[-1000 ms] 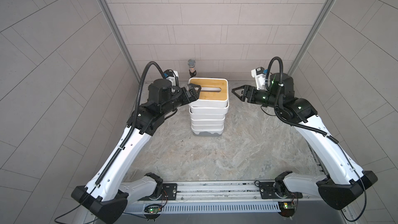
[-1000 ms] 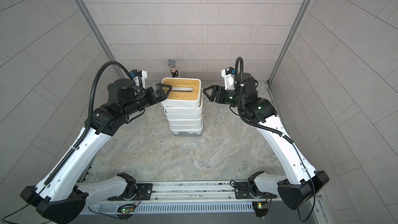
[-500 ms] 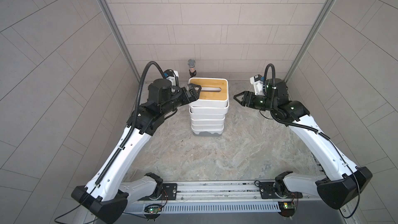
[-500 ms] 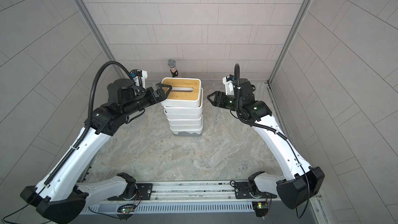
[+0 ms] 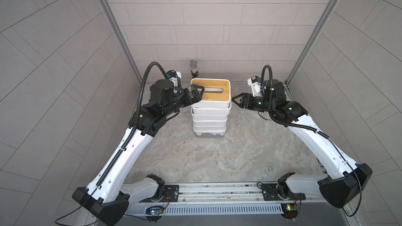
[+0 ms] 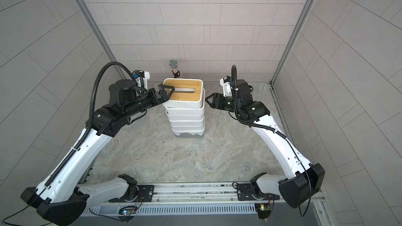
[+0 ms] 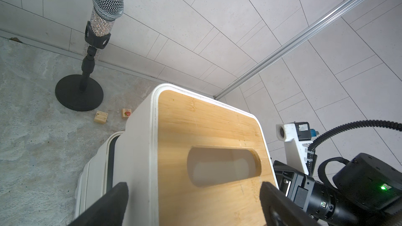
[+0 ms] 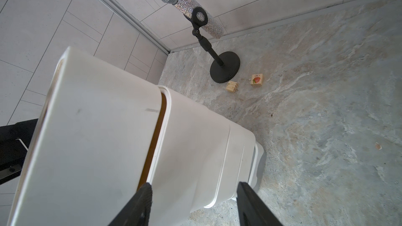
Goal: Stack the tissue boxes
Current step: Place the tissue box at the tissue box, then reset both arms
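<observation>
The tissue boxes stand as one stack at the back centre. The top box has a bamboo lid with an oval slot, and the bottom box has a grey base. A brown lid edge shows under the top box in the right wrist view. My left gripper is open, its fingers straddling the top box's left end. Whether they touch it I cannot tell. My right gripper is open and empty, a short gap off the stack's right side.
A microphone on a round black stand is behind the stack by the back wall. Two small wooden cubes lie beside its base. Tiled walls close in three sides; a metal rail runs along the front.
My right gripper has moved closer to the top box's right end, dropped a little, and its jaws have narrowed. The left arm and the stack have not moved.
</observation>
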{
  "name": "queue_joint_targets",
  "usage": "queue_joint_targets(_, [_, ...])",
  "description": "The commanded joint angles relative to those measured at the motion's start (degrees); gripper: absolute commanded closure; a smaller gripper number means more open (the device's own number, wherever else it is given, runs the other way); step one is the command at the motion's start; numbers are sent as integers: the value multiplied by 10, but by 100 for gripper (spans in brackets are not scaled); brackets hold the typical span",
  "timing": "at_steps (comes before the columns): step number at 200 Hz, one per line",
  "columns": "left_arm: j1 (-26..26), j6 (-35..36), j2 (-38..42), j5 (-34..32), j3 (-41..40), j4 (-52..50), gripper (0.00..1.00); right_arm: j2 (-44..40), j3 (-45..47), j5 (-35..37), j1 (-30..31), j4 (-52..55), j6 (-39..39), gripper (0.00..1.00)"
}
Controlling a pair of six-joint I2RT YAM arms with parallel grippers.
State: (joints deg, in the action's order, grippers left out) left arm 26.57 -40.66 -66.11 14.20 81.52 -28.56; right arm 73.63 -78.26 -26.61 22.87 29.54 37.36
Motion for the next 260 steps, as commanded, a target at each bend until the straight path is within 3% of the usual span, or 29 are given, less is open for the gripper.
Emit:
queue_joint_targets(1, [4,0,1,7,11,14,0,5,6,0,5,-17,3,36])
queue_joint_targets(148, [18,-1,1,2,9,15,0,12,10,0,19,-29,8,37])
queue_joint_targets(205, [17,27,19,-78,21,-29,0,1,-4,16,11,-6,-8,36])
queue_joint_targets(260, [12,33,21,-85,32,-35,0,-23,-6,25,-13,20,-28,32])
